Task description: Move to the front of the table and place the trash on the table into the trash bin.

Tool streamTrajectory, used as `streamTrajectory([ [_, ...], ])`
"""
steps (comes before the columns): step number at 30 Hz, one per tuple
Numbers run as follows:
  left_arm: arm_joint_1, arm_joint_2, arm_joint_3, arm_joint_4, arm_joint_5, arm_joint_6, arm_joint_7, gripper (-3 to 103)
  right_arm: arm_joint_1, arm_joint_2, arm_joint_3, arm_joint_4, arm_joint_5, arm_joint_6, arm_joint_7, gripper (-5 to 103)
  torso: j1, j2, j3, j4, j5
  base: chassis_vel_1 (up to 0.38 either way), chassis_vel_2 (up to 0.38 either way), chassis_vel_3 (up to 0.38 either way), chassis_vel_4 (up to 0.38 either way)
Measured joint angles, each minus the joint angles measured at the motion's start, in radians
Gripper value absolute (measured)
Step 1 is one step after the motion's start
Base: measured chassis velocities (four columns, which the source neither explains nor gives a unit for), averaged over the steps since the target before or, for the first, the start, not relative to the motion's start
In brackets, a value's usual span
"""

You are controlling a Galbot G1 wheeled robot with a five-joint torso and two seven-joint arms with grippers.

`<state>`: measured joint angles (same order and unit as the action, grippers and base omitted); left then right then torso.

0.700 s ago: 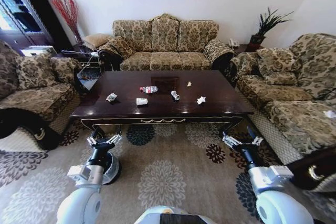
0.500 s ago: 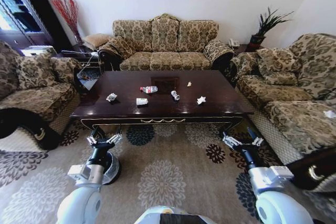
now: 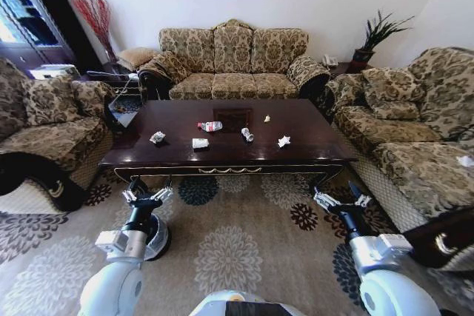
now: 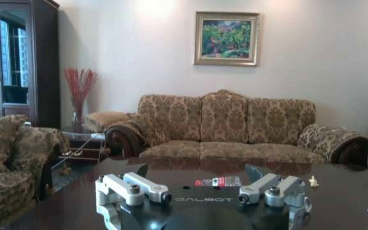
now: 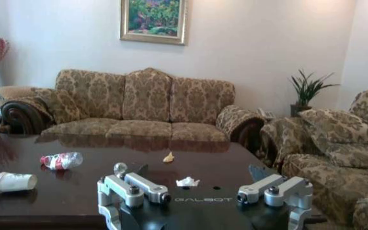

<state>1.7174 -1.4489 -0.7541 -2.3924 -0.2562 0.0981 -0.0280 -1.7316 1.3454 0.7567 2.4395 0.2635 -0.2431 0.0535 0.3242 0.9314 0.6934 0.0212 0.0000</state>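
Observation:
The dark glossy table [image 3: 315, 135] stands ahead, in front of the middle sofa. On it lies the trash: a crushed bottle with a red label [image 3: 209, 126], a white cup [image 3: 200, 143], a small can [image 3: 246, 135], a white paper wad [image 3: 284, 140], a wrapper [image 3: 157, 137] and a small pale scrap [image 3: 267, 118]. My left gripper [image 3: 147, 197] and right gripper [image 3: 341, 200] hover open over the carpet, short of the table's front edge, holding nothing. The trash bin [image 3: 158, 240], round with a whitish liner inside, sits on the carpet partly hidden behind my left forearm.
Patterned sofas stand around the table: one behind it [image 3: 233, 64], one at the left [image 3: 44, 131], one at the right [image 3: 415, 123]. A potted plant [image 3: 374, 38] and a vase of red twigs [image 3: 96, 20] stand in the far corners. Flowered carpet [image 3: 229, 249] lies between me and the table.

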Motion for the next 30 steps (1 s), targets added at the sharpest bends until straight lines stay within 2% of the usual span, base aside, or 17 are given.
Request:
streamTrajectory([
  [19, 0.014, -0.010, 0.003, -0.019, 0.015, -0.004, 0.003, 100, -0.002, 0.011, -0.017, 0.019, -0.034, -0.007, 0.015, 100, 0.000, 0.000, 0.000, 0.0000, 0.0001, 0.000, 0.001, -0.003, -0.001],
  [30, 0.015, -0.016, 0.008, -0.015, 0.025, -0.006, 0.007, 100, -0.002, 0.010, -0.023, 0.014, -0.045, -0.006, 0.015, 100, 0.000, 0.000, 0.000, -0.0001, -0.0001, 0.145, 0.073, -0.150, -0.094],
])
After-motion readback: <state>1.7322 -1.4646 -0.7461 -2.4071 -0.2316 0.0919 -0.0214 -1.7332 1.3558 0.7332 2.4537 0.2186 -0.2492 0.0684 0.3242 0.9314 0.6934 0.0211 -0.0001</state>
